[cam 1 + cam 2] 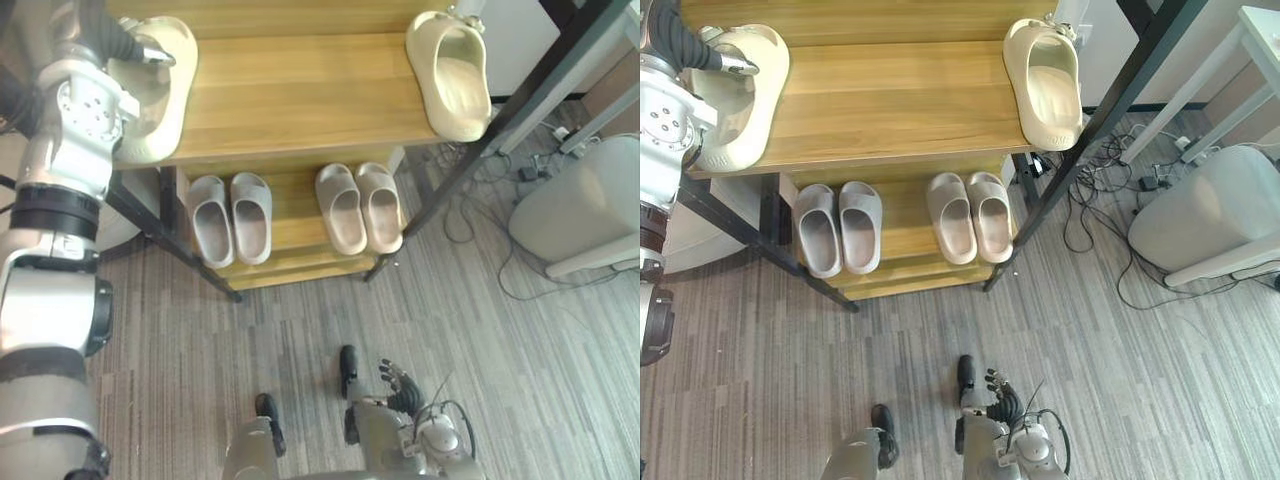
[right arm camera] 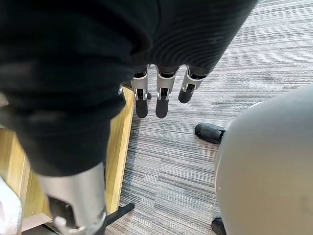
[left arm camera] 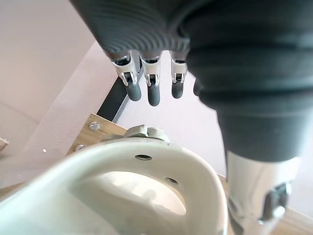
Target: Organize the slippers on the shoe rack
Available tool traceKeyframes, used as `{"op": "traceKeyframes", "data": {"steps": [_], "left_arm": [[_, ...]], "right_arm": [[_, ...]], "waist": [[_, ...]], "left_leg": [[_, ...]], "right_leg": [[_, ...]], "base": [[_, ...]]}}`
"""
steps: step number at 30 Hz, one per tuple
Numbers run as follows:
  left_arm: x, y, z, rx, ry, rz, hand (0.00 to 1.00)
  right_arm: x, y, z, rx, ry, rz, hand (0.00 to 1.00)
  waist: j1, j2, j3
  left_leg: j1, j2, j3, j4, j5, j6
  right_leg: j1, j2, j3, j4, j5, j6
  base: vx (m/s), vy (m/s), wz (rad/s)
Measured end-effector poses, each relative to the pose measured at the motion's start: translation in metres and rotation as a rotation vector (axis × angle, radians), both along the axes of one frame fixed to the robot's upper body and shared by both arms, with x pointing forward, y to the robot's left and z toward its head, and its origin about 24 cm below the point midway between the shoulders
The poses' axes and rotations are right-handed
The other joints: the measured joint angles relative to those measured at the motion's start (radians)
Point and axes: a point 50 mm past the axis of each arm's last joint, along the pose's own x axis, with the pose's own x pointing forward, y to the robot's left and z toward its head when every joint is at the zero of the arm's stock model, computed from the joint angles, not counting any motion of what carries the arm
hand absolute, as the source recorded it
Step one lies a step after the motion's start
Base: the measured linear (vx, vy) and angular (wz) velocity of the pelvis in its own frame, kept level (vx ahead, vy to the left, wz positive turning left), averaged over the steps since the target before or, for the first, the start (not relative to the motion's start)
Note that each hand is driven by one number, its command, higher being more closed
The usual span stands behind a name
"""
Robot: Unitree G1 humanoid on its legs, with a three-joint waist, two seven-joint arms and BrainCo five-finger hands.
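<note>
Where the task's things sit: left cream slipper at upper left of frame, right cream slipper at upper right, well apart, both on top shelf of shoe rack.
Left hand: over left cream slipper's strap, fingers loose and straight, gripping nothing.
Lower shelf: grey pair, beige pair, side by side.
Right hand: bottom of frame, fingers relaxed, empty.

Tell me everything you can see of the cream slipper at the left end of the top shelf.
The cream slipper is a thick, moulded slide that looks like foam, with a wide band over the toes pierced by small holes and an open heel. It lies sole down at the left end of the wooden top shelf, heel towards the front edge. The left hand is over its band with straight fingers; contact cannot be told.
</note>
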Motion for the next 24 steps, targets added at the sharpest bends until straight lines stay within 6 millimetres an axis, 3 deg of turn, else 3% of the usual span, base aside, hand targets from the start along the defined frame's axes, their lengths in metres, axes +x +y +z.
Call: {"op": "traceKeyframes", "data": {"steps": [9,16,24], "left_arm": [[0.002,-0.002,-0.006,-0.023,0.013,-0.017,0.0],[0.003,-0.001,-0.007,-0.002,0.029,0.008,0.0],[0.004,0.001,-0.01,0.059,0.063,0.049,0.0]], "right_arm": [[-0.003,-0.004,-0.003,-0.018,0.02,0.008,0.0],[-0.003,-0.009,-0.003,-0.034,0.021,0.009,0.0],[-0.003,-0.011,-0.003,-0.037,0.019,0.009,0.0]], "waist": [[0.0,0.021,0.004],[0.001,0.055,0.004],[0.001,0.062,0.004]], "left_leg": [[0.034,-0.012,-0.011,-0.029,0.011,0.003],[0.037,-0.017,-0.015,-0.038,0.017,0.004],[0.05,-0.023,-0.018,-0.073,0.037,0.001]], "right_leg": [[0.028,-0.007,-0.01,0.0,-0.001,0.005],[0.028,-0.011,-0.015,0.001,-0.001,0.005],[0.027,-0.014,-0.018,0.001,-0.003,0.005]], "base": [[0.01,0.051,0.04],[0.0,0.052,0.02],[-0.01,0.036,0.02]]}}
